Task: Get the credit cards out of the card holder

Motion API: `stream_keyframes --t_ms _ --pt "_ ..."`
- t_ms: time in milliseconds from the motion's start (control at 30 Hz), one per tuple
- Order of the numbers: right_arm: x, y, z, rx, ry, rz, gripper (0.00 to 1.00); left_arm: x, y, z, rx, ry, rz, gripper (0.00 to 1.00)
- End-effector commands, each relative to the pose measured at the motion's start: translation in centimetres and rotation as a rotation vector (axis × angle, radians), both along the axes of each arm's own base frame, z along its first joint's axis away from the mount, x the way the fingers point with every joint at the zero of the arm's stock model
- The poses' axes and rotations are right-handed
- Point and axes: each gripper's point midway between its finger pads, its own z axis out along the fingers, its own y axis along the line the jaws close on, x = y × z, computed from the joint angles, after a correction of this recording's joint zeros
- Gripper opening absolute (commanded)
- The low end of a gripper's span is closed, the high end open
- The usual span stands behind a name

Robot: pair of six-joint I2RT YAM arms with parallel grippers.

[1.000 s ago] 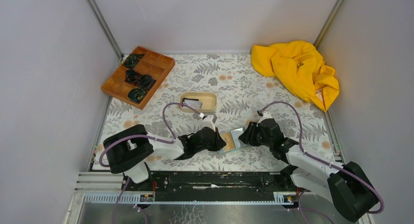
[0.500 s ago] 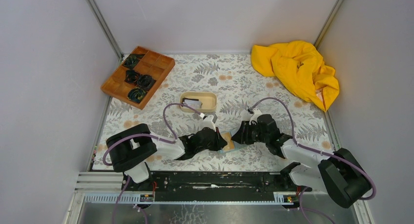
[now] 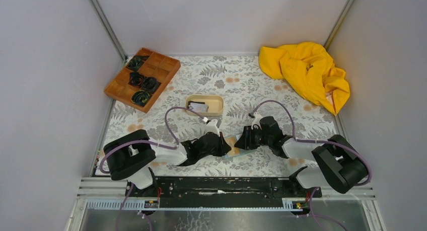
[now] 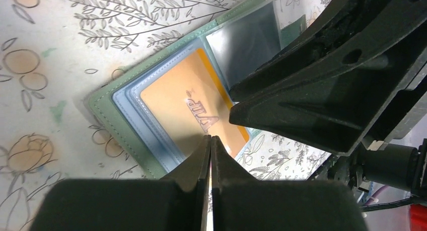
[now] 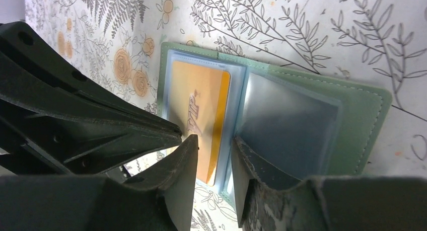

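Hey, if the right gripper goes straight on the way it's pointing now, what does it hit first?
Most likely the orange card in the open wallet, near its centre fold; the tips of the right gripper straddle the card's edge. Their height above it is unclear.

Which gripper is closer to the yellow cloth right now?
Right. The right gripper is at the card holder, on its side facing the yellow cloth in the far right corner; the left gripper is on its opposite side, farther away.

The card holder [image 5: 370, 125] was pale green with light blue sleeves, the credit card [image 4: 176, 105] tan-orange, the tablecloth [image 3: 236, 80] white with grey ferns and orange blossoms.
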Motion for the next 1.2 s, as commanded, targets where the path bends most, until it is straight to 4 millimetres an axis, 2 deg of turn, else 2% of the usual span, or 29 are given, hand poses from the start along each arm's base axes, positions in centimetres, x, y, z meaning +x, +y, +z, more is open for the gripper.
stream_keyframes --t_ms 0,300,500,800,1000,1167 --pt "-1.0 1.0 -0.2 0.048 0.027 0.048 0.37 -0.2 2.5 -1.0 0.103 -0.006 0.025 0.05" --pt "-0.6 0.9 -1.0 0.045 0.044 0.012 0.31 -0.5 4.1 0.7 0.089 -0.016 0.064 0.05" --pt "-0.7 1.2 -1.1 0.072 0.06 0.006 0.29 -0.5 4.9 0.3 0.11 -0.014 0.086 0.03" --pt "-0.7 1.0 -1.1 0.067 0.055 -0.008 0.29 -0.9 3.4 -2.4 0.101 0.046 0.056 0.01" --pt "-0.9 1.2 -0.8 0.079 0.05 0.006 0.29 -0.8 2.5 -2.6 0.103 0.052 0.032 0.0" --pt "-0.8 1.4 0.4 0.115 0.022 0.007 0.29 -0.6 2.3 -2.9 0.131 0.051 0.024 0.0"
